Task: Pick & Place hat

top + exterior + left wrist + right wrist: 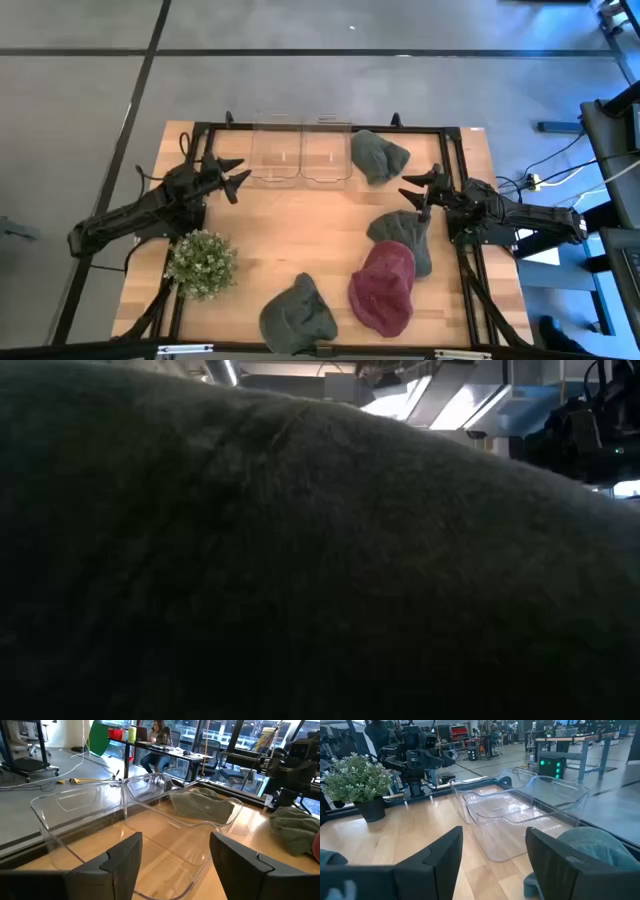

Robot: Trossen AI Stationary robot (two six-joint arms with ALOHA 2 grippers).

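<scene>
While both arms hover over the wooden table (pixel 300 235) seen from above, the left gripper (pixel 232 178) sits at centre-left of the frame with its fingers spread apart and nothing between them, pointing toward two clear plastic bins (pixel 300 152) set side by side along the table's upper edge. At centre-right, the right gripper (pixel 418 190) is likewise splayed open and empty, its tips just above a grey-green hat (pixel 405 238) lying right of centre. Overlapping that hat's lower edge is a maroon hat (pixel 383 288) at lower right. Another grey-green hat (pixel 297 315) lies at the bottom centre, so near the table-level camera that its fabric fills nearly the whole low view. A fourth hat (pixel 379 155), also grey-green, rests at upper centre-right, touching the right-hand bin. A small potted plant (pixel 201 263) stands at lower left, below the left arm. From the left wrist, the open fingers (pixel 122 860) frame the bins, with the fourth hat showing through the clear wall. From the right wrist, parted fingers (pixel 445 857) face the bins (pixel 520 815) and the plant (pixel 362 782) across bare wood
</scene>
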